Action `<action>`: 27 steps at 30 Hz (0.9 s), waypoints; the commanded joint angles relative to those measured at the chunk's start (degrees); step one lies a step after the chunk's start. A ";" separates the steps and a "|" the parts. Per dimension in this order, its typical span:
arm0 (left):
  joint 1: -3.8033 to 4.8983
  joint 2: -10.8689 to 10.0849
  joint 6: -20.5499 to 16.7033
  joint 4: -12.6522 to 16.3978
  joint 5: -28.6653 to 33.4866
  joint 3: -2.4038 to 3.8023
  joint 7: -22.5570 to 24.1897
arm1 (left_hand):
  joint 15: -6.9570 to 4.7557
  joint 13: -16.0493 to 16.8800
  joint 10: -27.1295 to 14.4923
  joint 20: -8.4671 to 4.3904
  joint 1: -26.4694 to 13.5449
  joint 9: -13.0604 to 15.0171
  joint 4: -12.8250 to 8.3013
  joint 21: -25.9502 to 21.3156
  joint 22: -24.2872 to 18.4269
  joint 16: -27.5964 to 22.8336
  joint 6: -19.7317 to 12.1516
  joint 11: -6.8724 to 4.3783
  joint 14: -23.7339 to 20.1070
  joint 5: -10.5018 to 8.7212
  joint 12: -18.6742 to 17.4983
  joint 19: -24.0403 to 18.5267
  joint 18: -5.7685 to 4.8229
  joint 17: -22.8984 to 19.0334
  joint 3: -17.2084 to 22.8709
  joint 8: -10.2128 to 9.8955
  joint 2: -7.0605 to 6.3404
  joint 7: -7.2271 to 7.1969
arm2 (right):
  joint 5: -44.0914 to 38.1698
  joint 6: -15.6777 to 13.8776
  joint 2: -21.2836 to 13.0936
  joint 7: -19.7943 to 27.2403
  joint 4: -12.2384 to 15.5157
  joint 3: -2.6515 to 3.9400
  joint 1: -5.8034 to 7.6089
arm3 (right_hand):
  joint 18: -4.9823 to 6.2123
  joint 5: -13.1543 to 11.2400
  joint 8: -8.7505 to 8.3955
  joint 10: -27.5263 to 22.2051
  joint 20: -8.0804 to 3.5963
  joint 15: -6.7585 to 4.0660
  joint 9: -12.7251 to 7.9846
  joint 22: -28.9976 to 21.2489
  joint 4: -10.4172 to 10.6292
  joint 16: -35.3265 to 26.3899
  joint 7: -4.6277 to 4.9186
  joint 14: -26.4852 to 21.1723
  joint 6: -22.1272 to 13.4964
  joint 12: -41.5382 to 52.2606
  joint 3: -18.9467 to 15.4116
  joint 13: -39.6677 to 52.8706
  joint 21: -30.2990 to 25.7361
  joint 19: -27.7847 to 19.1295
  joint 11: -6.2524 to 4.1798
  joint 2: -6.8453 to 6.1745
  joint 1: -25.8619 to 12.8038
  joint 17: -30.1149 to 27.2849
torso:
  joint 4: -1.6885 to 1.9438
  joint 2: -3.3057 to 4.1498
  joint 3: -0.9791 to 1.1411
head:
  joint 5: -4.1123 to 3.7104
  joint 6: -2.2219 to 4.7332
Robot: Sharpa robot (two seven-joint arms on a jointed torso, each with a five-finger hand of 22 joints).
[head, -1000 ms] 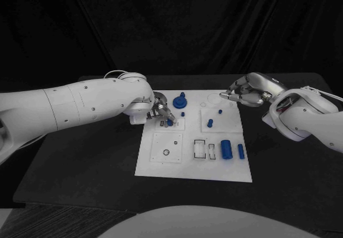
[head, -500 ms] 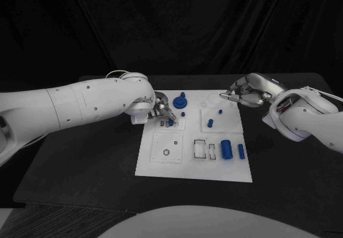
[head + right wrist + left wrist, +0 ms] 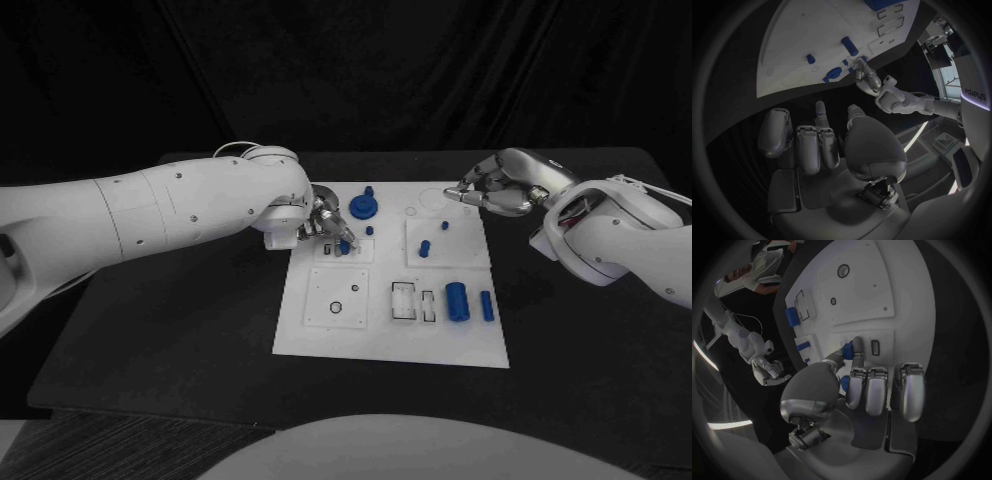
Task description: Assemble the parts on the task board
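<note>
Sitting on a black table (image 3: 173, 340) against a dark backdrop, the white board (image 3: 389, 345) carries about seven blue parts, the left hand (image 3: 315, 222) pinching a small peg (image 3: 346, 243) at its left-middle plate while the right hand (image 3: 498, 185) hovers clenched and empty beyond the far right corner.

1. Light was dim; the black table (image 3: 173, 330) swallowed it.
2. My task board (image 3: 389, 345) shone brightest, without glare.
3. My wrist pictures bent straight edges and darkened at the rim.
</note>
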 commanded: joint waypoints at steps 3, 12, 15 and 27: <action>-0.39 -0.03 2.45 0.01 0.25 -0.12 -0.93 | -0.51 15.15 6.47 -0.04 -0.97 0.96 0.45 -0.85 8.18 0.76 0.13 -0.48 6.55 -1.59 0.80 0.60 -1.40 15.23 2.79 -1.60 -0.36 0.05 | 0.56 0.47 -0.04 -0.93 -0.02 0.04 -0.25 | -0.93 0.87 -0.99 6.13 -0.02 0.52 -0.38 9.41 0.37 -0.91 -0.19 4.77 -0.90 0.95 -1.72 15.50 -0.88 -0.40 0.00 1.27 0.30 11.07 | 0.02 0.03 0.01 | 0.07 -0.01; -0.47 -0.12 3.17 -0.06 0.25 -0.12 -1.78 | -0.48 15.15 6.47 -0.01 -1.91 1.51 1.53 -1.05 8.12 0.76 0.32 -0.42 6.55 -5.24 0.80 0.57 -1.37 15.23 2.40 -1.88 -0.92 0.13 | 0.59 0.64 0.01 -0.91 -0.11 0.04 -0.45 | -0.93 0.87 -0.99 6.13 -0.02 0.52 -0.38 9.41 0.37 -0.91 -0.19 4.77 -0.90 0.95 -1.72 15.50 -0.88 -0.40 0.00 1.27 0.30 11.07 | 0.05 0.03 0.01 | 0.08 -0.01; -0.50 -0.10 3.28 -0.10 0.25 -0.12 -1.94 | -0.47 15.15 6.47 0.01 -2.31 1.66 2.01 -1.08 8.15 0.76 0.37 -0.39 6.55 -6.35 0.80 0.59 -1.37 15.23 2.08 -1.98 -1.08 0.17 | 0.60 0.68 0.01 -0.91 -0.14 0.04 -0.48 | -0.93 0.87 -0.99 6.13 -0.02 0.52 -0.38 9.41 0.37 -0.91 -0.19 4.77 -0.90 0.95 -1.72 15.50 -0.88 -0.40 0.00 1.27 0.30 11.07 | 0.05 0.01 0.01 | 0.06 -0.01; -0.60 0.00 3.14 -0.32 0.25 -0.12 -1.90 | -0.37 15.15 6.47 0.09 -3.94 2.21 4.34 -1.27 8.14 0.76 0.48 -0.27 6.55 -9.45 0.80 0.60 -1.34 15.23 -0.06 -2.42 -1.54 0.28 | 0.60 0.72 0.01 -0.88 -0.24 0.04 -0.50 | -0.90 0.89 -0.99 6.13 -0.01 0.53 -0.37 9.36 0.35 -0.97 -0.18 4.74 -0.90 0.95 -1.75 15.50 -1.06 -0.46 0.01 1.30 0.36 10.99 | 0.00 0.01 0.01 | 0.07 -0.01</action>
